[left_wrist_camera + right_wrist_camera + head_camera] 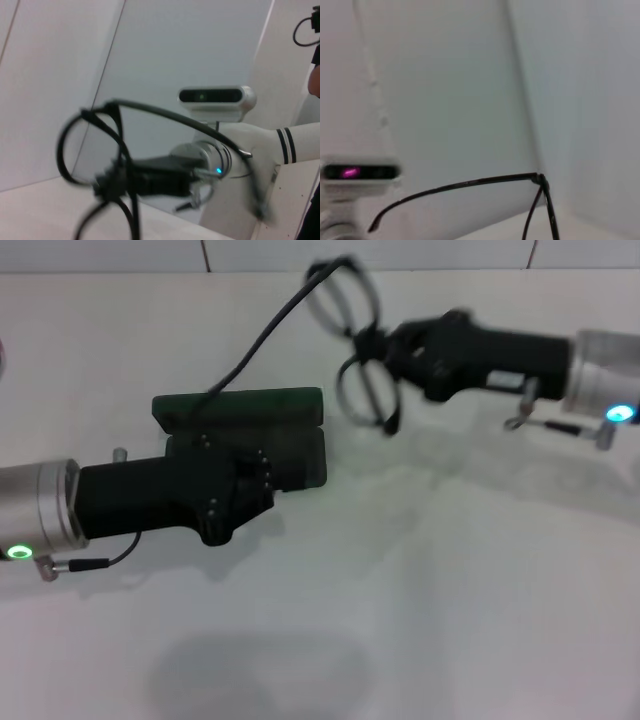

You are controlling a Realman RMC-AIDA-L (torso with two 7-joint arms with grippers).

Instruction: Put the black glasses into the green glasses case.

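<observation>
The green glasses case point(300, 452) lies open on the white table at centre left, its lid point(240, 406) laid back on the far side. My left gripper point(245, 488) reaches in from the left and rests over the case's near left part, hiding it. My right gripper point(378, 348) is shut on the bridge of the black glasses point(362, 390) and holds them in the air, above and to the right of the case. One long temple arm trails down toward the lid. The glasses also show in the left wrist view point(100, 108) and the right wrist view point(539, 178).
The white table point(420, 600) spreads out in front of both arms. A pale tiled wall point(420, 252) runs along its far edge. The left wrist view shows the right arm point(215, 165) and its wrist camera point(215, 96) behind the glasses.
</observation>
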